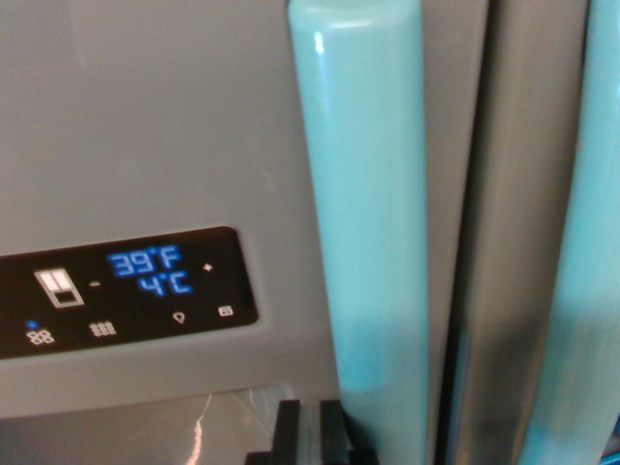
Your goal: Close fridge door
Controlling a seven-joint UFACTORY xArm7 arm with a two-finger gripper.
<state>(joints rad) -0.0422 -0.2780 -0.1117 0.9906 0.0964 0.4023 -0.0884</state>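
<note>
Wrist view: aimed close at the fridge front, with very little else in frame.
Gripper: only two dark finger stubs poke up at the bottom edge, a narrow gap between them; whether they are spread or closed cannot be told from so small a part, and nothing is seen held.
Gripper position: just to the wrist view's left of the nearer handle's lower end, touching or nearly touching it; which, I cannot tell. That spot would suit pushing on the door.
Teal handle: a thick vertical bar, glossy, standing out from the left door so a hand can get behind it.
Fridge door: flat grey panel filling the wrist view's left, right in front of the camera.
Display panel: black strip set in that door, blue digits reading 39°F and 4°C, with small icons under them.
Seam: a dark vertical gap between this door and the second door.
Second handle: another teal bar at the right edge, partly cut off.
Progress, as a judgement: both panels look about flush, so the door seems closed or nearly so; a last firm press may remain.
</note>
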